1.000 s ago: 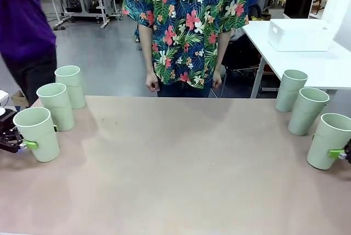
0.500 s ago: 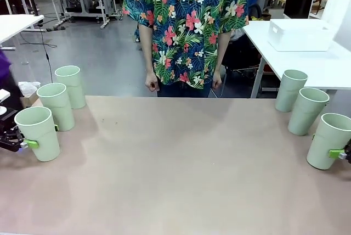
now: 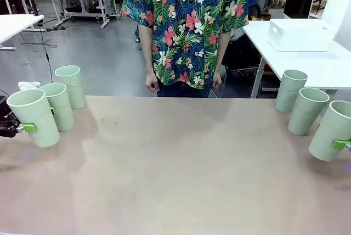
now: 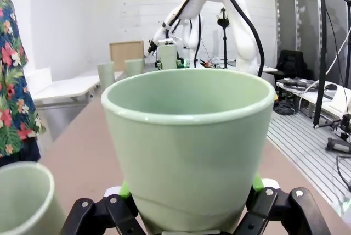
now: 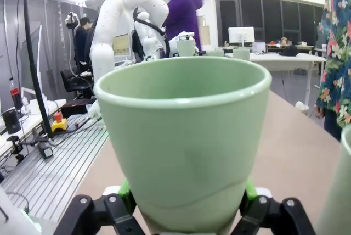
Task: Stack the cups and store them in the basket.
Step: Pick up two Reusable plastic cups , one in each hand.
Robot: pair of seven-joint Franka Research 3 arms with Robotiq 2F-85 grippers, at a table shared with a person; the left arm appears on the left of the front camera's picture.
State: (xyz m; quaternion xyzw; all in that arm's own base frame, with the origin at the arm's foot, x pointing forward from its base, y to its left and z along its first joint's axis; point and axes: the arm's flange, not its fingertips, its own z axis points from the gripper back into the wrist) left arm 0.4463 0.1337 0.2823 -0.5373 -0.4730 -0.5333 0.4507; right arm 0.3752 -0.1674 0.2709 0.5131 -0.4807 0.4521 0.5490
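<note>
**A:** At each end of the matte pinkish-brown table [image 3: 181,169], what are the arms doing?

**B:** The left gripper [image 4: 190,188] is clamped low on a pale sage-green tapered plastic tumbler [image 3: 34,118]. The right gripper [image 5: 186,190] is clamped the same way on a second tumbler [image 3: 330,132]. Both tumblers lean slightly.

**A:** Which step is that?

**B:** Pick-up for stacking, I'd judge, since nothing is nested yet. Next, one tumbler must be brought over another's mouth, squared up and lowered in.

**A:** And the rest?

**B:** A left pair of loose tumblers [image 3: 70,85] and a right pair [image 3: 306,110] stand near the held ones. The white rectangular plastic basket [image 3: 300,34] sits on a white side table [image 3: 329,73], well apart from them.

**A:** And the room?

**B:** It has a grey floor and workbenches. A person in a floral shirt [image 3: 186,26] stands at the far edge, hands down.
</note>
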